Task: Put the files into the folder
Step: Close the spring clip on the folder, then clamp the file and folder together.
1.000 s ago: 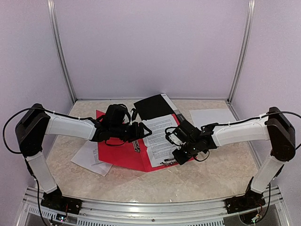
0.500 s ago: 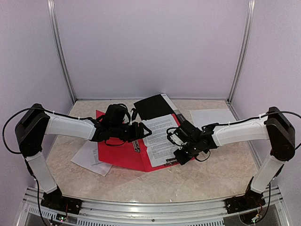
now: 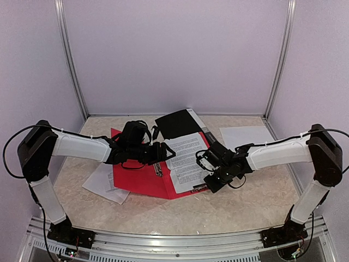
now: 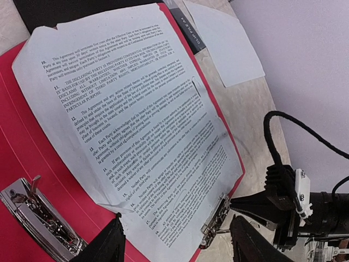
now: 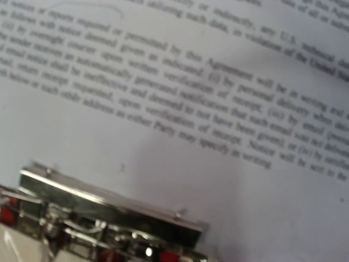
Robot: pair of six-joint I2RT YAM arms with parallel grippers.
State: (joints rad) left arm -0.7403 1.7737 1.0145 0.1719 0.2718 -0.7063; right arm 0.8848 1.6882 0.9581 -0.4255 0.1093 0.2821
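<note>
The red folder (image 3: pixel 142 180) lies open in the middle of the table, its ring mechanism (image 4: pixel 38 213) along the spine. One of the files, a printed sheet (image 3: pixel 185 158) (image 4: pixel 136 109), rests on its right half, its near corner under a metal clip (image 4: pixel 215 221) (image 5: pixel 109 213). My left gripper (image 3: pixel 166 153) (image 4: pixel 177 248) hovers open over the spine with nothing between its fingers. At the folder's near right edge my right gripper (image 3: pixel 209 185) (image 4: pixel 240 207) is shut, tips right beside the clip; contact is unclear. Its fingers do not show in the right wrist view.
A blank sheet (image 3: pixel 245 135) lies at the back right. More white sheets (image 3: pixel 101 183) stick out from under the folder's left side. A black folder (image 3: pixel 177 123) lies behind the red one. Walls and frame posts close in the table.
My right gripper has shifted a little toward the near right along the folder's edge. The left arm and the sheet have stayed put.
</note>
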